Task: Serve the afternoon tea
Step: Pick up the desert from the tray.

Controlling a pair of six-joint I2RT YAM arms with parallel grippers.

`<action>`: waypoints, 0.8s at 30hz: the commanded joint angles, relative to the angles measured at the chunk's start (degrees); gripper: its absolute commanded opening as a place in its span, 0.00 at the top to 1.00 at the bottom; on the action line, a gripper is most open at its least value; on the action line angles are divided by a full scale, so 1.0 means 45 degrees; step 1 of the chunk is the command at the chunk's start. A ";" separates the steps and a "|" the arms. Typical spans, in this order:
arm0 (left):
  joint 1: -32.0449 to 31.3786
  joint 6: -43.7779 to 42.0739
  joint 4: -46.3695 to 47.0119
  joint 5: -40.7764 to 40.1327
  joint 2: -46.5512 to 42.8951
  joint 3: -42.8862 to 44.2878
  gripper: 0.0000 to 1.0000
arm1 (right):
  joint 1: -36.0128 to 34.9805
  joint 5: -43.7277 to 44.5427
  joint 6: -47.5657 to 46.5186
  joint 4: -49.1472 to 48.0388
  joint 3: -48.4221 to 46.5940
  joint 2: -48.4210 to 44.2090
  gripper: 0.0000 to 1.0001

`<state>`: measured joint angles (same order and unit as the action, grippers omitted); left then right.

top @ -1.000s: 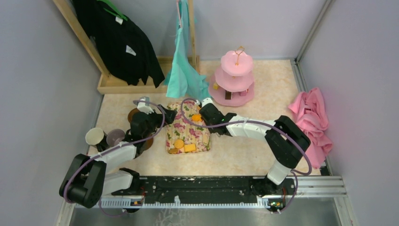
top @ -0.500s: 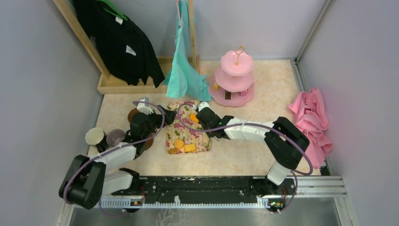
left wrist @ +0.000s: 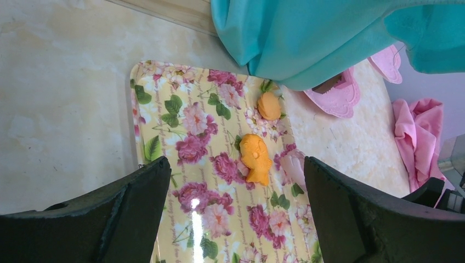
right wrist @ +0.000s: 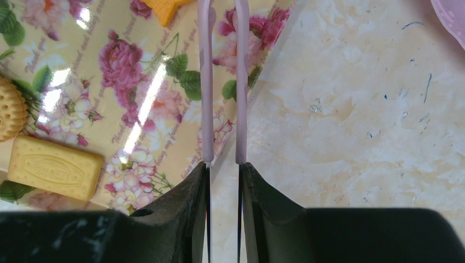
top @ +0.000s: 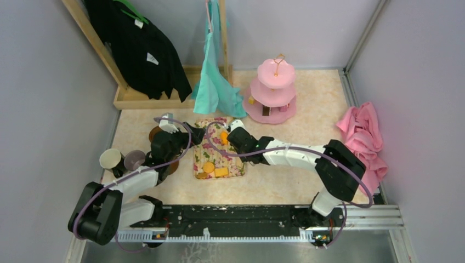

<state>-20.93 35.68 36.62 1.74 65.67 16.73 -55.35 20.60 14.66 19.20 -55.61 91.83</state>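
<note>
Likely lab cell, grey walls (top: 38, 82), mounting rail (top: 373, 215)

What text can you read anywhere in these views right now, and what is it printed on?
Nothing can be read for certain.
Floral tray: cursive script runs along its stripes, too small and blurred to read.
Yellow rectangular biscuit: embossed lettering, illegible.
White tags on the black garment: too small to read.

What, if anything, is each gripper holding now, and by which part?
The right gripper clamps what look like thin pink tongs by their near ends; their tips run out of view. The left gripper, open over the tray, holds nothing.
</note>
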 commanded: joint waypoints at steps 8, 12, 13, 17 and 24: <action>-0.0176 0.0103 0.0466 0.0190 0.0019 -0.0076 0.04 | -0.0509 -0.0357 0.0927 -0.0241 -0.0159 -0.0781 0.71; -0.0184 0.0023 0.0314 0.0152 -0.0066 0.0024 0.04 | -0.0532 -0.0716 0.1319 -0.0404 -0.0212 -0.0529 0.65; -0.0190 0.0020 0.0265 0.0143 -0.0094 0.0058 0.04 | -0.0532 -0.0754 0.1415 -0.0345 -0.0250 -0.0422 0.63; -0.0175 0.0010 0.0175 0.0160 -0.0135 0.0129 0.04 | -0.0552 -0.0868 0.1685 -0.0355 -0.0331 -0.0173 0.59; -0.0188 0.0136 0.0165 0.0263 -0.0082 0.0154 0.04 | -0.0570 -0.1028 0.1934 -0.0536 -0.0383 0.0242 0.58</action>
<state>-21.52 36.18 36.84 2.00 65.67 16.73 -57.01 16.29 21.82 19.31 -55.59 92.25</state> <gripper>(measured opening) 0.958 0.424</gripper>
